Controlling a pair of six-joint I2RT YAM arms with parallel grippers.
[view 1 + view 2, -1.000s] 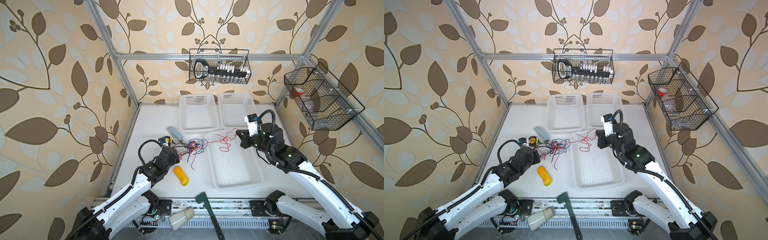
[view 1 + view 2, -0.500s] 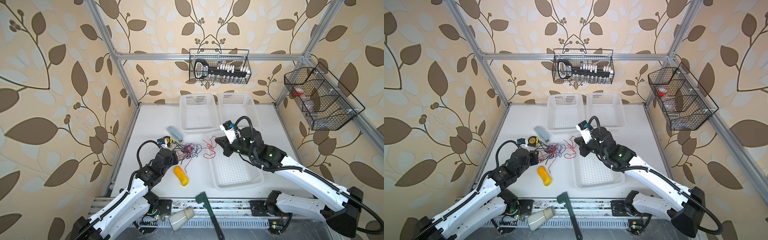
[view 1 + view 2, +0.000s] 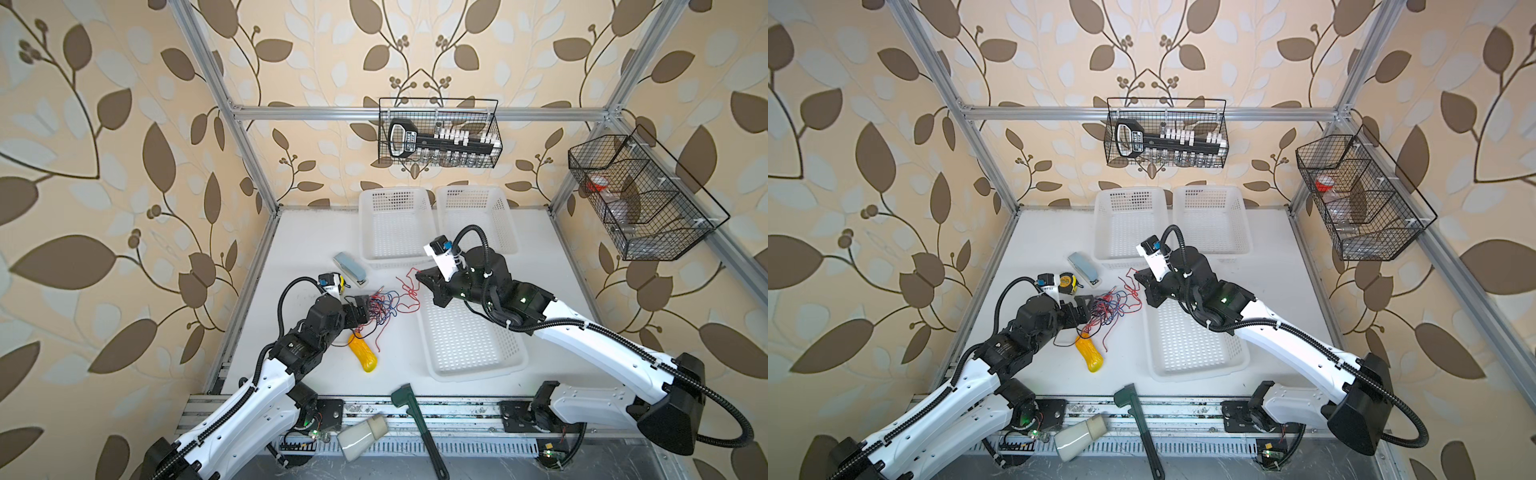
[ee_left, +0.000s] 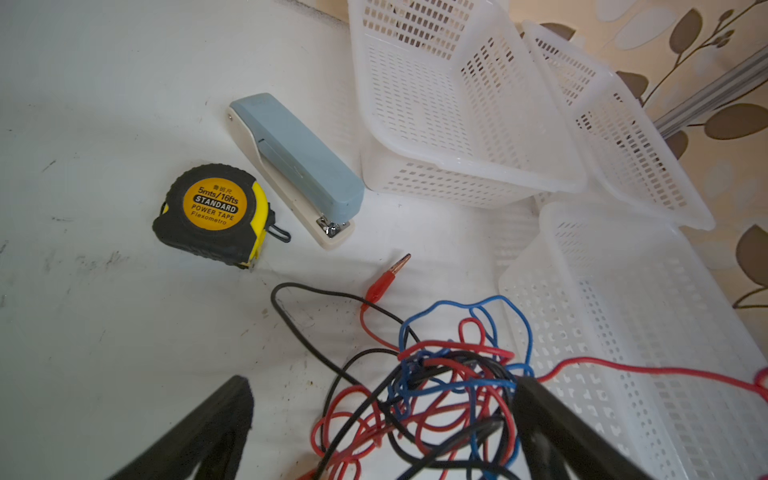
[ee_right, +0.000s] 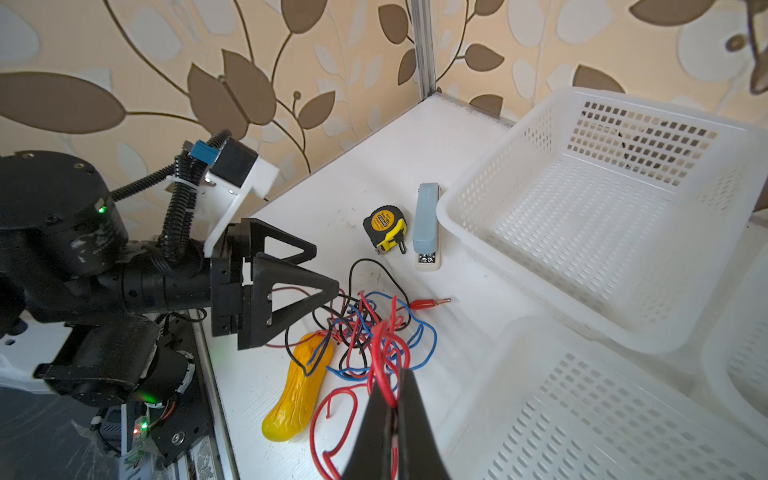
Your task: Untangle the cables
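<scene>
On the white table (image 3: 316,249), just left of the near basket (image 3: 469,345), the cables (image 3: 380,305) lie in a red, blue and black tangle. The left gripper (image 4: 382,388) gapes wide around its edge, gripping nothing; the right gripper (image 5: 392,384) is pinched tight on one red cable (image 5: 380,345).

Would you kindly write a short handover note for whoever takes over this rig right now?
The left pincer is open, with its fingers astride the tangle and gripping nothing.
The right pincer is shut on a red cable.
The cables, red, blue and black, lie in one knot on the table, between the yellow toy and the near basket. Some strands lie over the toy.
Done: no cable is separated yet.
Left: draw the red cable clear, then part blue from black.
</scene>
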